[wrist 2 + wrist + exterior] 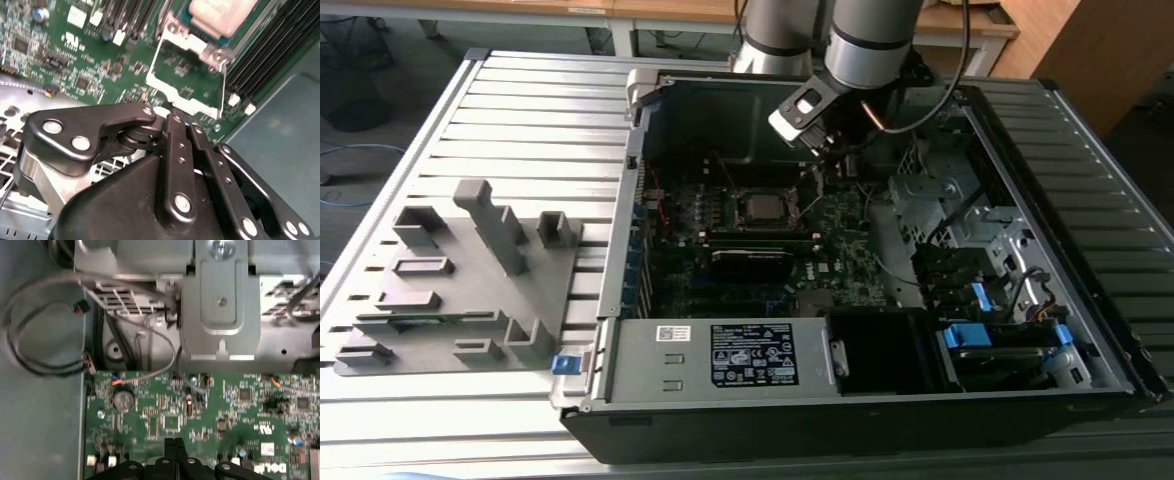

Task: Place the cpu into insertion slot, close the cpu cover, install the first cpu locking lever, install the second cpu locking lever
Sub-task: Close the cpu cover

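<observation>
In the exterior view my gripper (835,163) hangs inside the open computer case, just beyond the insertion slot (761,208) toward the exterior view's right. The slot shows a dark grey centre in a silvery rim. In the second wrist view the cpu cover (186,102), a silvery frame, stands swung up, with green board visible through its opening. A pale flat square, apparently the cpu (220,14), lies in the socket behind it. My gripper (183,121) is shut, its black tips right at the cover's near edge. The first wrist view shows the fingers (172,447) pressed together.
A grey fixture block (467,270) stands at the exterior view's left on the slatted table. Inside the case are the power supply (720,355), blue-tabbed drive bays (987,335), black memory slots (272,55), loose cables (35,340), a metal bracket (220,305) and a coin battery (123,400).
</observation>
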Robot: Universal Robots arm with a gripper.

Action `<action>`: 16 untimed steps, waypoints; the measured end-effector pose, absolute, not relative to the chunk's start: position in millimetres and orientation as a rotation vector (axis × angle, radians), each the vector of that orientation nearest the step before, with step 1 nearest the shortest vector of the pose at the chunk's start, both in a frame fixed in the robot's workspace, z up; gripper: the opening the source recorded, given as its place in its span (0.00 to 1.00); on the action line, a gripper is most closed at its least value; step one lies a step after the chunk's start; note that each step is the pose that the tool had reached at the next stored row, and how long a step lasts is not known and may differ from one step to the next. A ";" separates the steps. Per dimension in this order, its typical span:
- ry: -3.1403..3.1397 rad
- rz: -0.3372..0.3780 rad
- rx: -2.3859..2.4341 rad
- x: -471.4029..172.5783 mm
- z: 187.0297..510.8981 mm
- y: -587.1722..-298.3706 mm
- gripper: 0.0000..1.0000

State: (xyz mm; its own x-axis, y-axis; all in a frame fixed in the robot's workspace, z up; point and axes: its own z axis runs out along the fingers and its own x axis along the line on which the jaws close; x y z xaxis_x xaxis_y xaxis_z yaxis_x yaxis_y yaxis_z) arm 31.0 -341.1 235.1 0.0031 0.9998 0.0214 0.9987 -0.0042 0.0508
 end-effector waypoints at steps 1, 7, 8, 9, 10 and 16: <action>2.202 0.080 2.210 27.6 235.0 -341.1 0.11; 2.200 0.080 2.212 4.5 234.6 -341.1 0.11; 2.200 0.079 2.212 0.7 234.5 -341.1 0.11; 2.200 0.079 2.212 -3.2 234.5 -341.0 0.11; 2.199 0.079 2.213 -7.1 234.3 -341.0 0.11; 2.198 0.080 2.214 -24.3 233.9 -341.0 0.11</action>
State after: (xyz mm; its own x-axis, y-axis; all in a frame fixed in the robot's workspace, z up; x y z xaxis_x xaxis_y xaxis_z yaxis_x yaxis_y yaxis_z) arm -24.3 -341.0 233.9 0.0068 0.9997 0.0214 0.9987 -0.0079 0.0508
